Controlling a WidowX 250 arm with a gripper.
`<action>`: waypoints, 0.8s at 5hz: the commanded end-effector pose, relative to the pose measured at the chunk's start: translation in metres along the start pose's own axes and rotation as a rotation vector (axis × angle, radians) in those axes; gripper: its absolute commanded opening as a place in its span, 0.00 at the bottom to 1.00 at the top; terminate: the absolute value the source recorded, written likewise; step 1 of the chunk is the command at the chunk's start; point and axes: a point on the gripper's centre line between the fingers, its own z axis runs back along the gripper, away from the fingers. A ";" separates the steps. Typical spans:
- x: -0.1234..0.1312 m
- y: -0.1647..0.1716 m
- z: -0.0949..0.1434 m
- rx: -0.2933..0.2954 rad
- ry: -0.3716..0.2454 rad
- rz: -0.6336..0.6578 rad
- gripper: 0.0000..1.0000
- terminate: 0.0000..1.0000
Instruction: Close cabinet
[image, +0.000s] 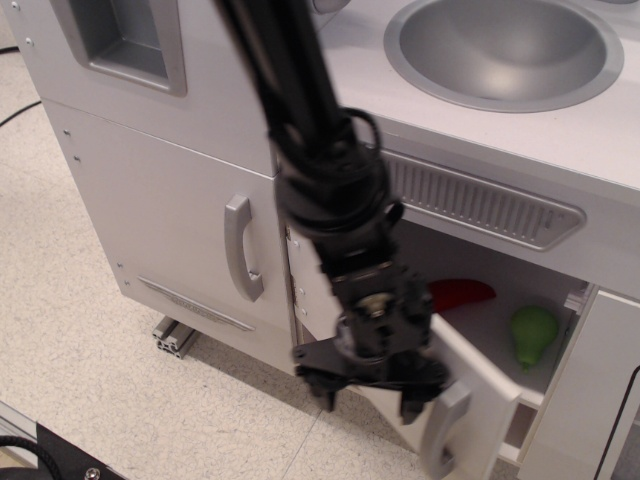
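Observation:
The cabinet is a white compartment under the sink, with an inner shelf holding a red pepper and a green pear. Its white door stands partly open, swung about halfway in, its grey bar handle at the lower edge. My black gripper hangs in front of the door's outer face, just left of the handle. Its fingers are spread apart and hold nothing. The arm covers the door's middle.
A taller white door with a curved grey handle is shut to the left. A grey-framed recessed panel sits above it. The round sink bowl is on top. A vent grille runs above the cabinet. Speckled floor lies lower left.

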 end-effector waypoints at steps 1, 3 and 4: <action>0.036 -0.036 0.001 -0.052 -0.049 0.068 1.00 0.00; 0.067 -0.058 -0.004 -0.069 -0.092 0.145 1.00 0.00; 0.065 -0.056 0.001 -0.081 -0.093 0.142 1.00 0.00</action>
